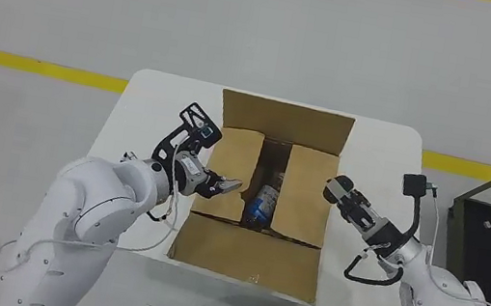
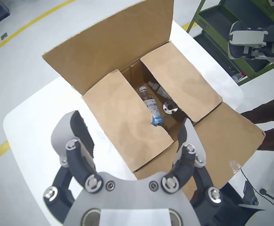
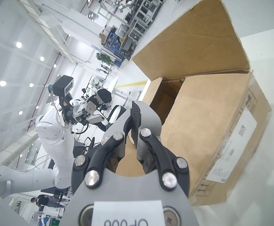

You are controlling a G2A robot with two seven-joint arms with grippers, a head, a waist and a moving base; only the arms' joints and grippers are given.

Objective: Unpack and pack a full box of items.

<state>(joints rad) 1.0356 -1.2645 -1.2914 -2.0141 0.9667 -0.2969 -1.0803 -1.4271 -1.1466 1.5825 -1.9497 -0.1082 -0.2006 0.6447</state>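
I'm seeing the cardboard box point(image 1: 248, 256) sitting open on the white table point(image 1: 150, 108), with its two inner flaps half folded over the gap. A clear bottle point(image 2: 151, 106) is lying inside, beside a round metal part point(image 2: 170, 108). My left gripper point(image 2: 130, 128) is hanging spread wide over the left inner flap. The right gripper point(image 3: 133, 119) is sitting with its fingers pressed together, just beside the box's right side.

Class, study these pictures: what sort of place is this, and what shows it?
Probably a factory hall or robotics workshop: a yellow painted floor line, a dark green metal rack beside the table, and stocked blue shelving in the hall beyond.
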